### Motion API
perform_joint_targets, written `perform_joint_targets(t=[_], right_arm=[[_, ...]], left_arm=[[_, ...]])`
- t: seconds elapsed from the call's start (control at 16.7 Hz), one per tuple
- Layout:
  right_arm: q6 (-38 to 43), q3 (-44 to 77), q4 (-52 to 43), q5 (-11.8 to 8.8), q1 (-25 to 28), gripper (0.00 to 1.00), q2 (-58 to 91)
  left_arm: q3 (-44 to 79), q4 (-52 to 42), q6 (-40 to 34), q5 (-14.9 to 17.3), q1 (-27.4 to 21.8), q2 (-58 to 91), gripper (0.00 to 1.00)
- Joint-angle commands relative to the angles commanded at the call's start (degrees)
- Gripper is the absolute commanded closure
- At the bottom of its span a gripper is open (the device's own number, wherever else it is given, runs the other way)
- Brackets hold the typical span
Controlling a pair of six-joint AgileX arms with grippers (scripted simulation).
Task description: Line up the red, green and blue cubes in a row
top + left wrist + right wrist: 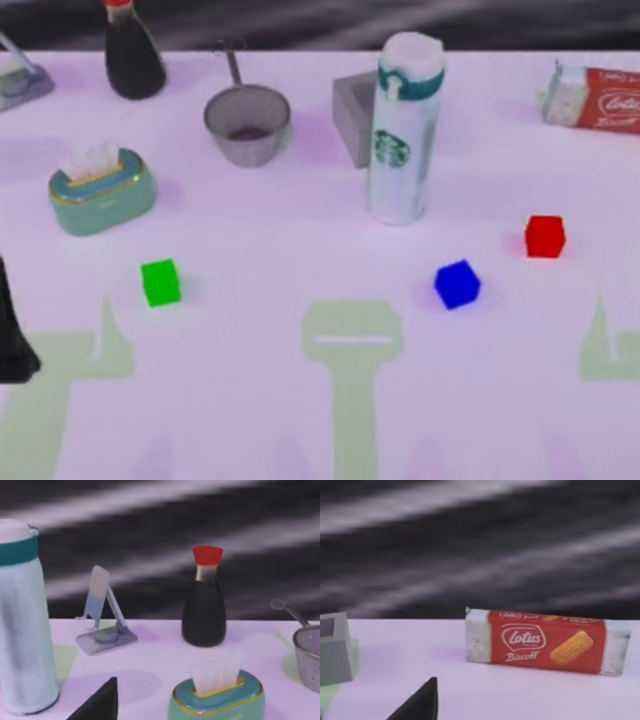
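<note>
Cubes lie apart on the table (pixel 250 400): green cube (pixel 160 282) toward the left edge, blue cube (pixel 457 284) right of centre, red cube (pixel 545 237) nearer the right edge. Left arm (pixel 14 335) sits parked at the left edge; I cannot tell its grip. Right gripper is out of sight.

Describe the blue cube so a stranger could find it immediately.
Start at the tall white tumbler standing mid-table. The blue cube sits nearer the front, slightly right of it, with the red cube farther right. It is the only deep blue block, turned slightly askew.
</note>
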Motion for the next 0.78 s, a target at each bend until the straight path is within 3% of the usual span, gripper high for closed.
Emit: perform_joint_targets(t=[0.36, 0.78], right_arm=[[1.0, 5.9, -3.8, -0.1, 0.8, 0.00, 5.9], [5.2, 35.1, -21.6, 0.0, 3.8, 0.00, 39.5]], left_arm=[[0.0, 0.0, 0.0, 0.0, 0.0, 0.0, 0.00], [0.0, 0.0, 0.0, 0.0, 0.0, 0.0, 0.00]])
